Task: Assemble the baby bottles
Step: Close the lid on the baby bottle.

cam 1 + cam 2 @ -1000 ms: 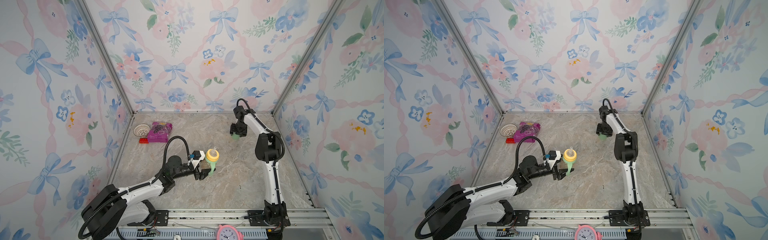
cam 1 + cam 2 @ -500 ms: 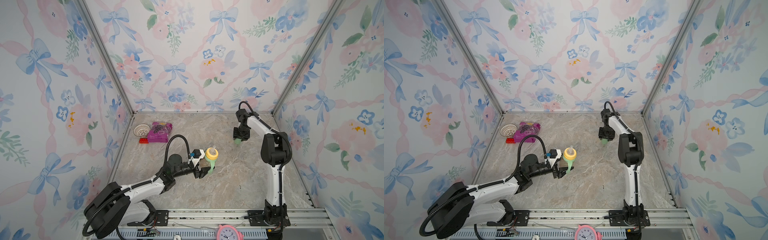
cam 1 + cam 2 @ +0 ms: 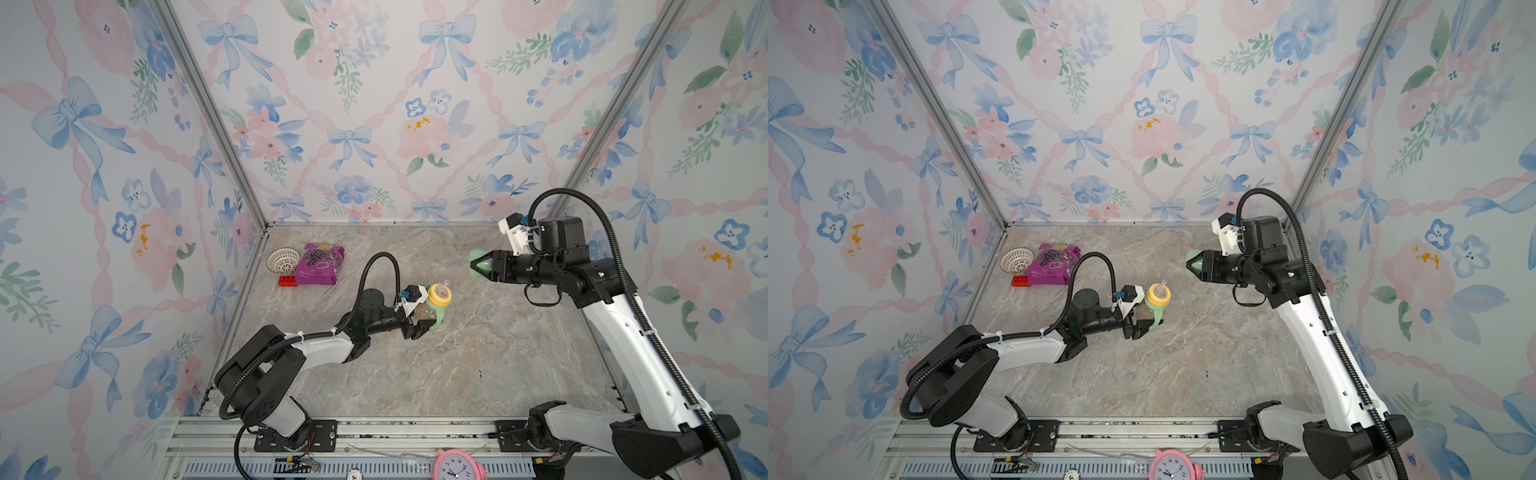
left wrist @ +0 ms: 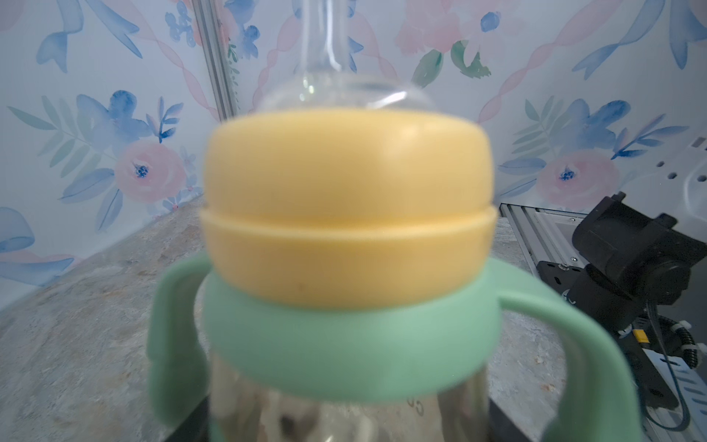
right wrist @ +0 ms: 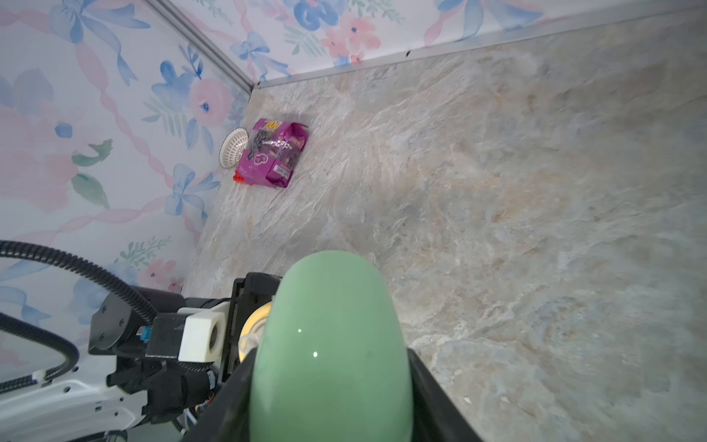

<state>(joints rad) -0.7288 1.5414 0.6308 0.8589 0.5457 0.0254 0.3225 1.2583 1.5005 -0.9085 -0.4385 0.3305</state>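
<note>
Left pincer [image 3: 419, 320] is mid-frame in both top views, gripping the clear amber jar body [image 3: 424, 312]. The bottle is upright. Cannot tell if its base touches the bench [image 3: 457, 374]. The pale green two-handled ring [image 3: 437, 320] sits round the jar neck. The yellow collar [image 3: 439, 296] is on top of the ring, with the clear nipple [image 3: 445, 284] pointing up.

In the left wrist view the collar [image 4: 348, 214] fills the centre, blurred. The ring [image 4: 352, 344] is directly below, touching it, with a handle dropping down each side. The nipple [image 4: 344, 88] is at top centre and the jar [image 4: 325, 417] at the bottom edge.

Right pincer [image 3: 484, 265] is right of centre, raised off the bench, tilted partly down and pointing toward frame left. Its jaws are part-way closed, gripping the pale green dome cap [image 3: 474, 266]. The cap is well apart from the bottle, up and right of it in frame.

In the right wrist view the cap [image 5: 331, 356] is at bottom centre between two dark fingers [image 5: 432, 402], its rounded end sticking out past them. A bit of the yellow collar [image 5: 254, 325] shows just left of it.

At the upper left of the bench is a white lattice basket [image 3: 282, 259]. A purple packet [image 3: 320, 270] lies just beside it on the right. A red block [image 3: 287, 281] sits at the packet's lower left corner. A pink clock [image 3: 457, 467] is at the bottom edge.
</note>
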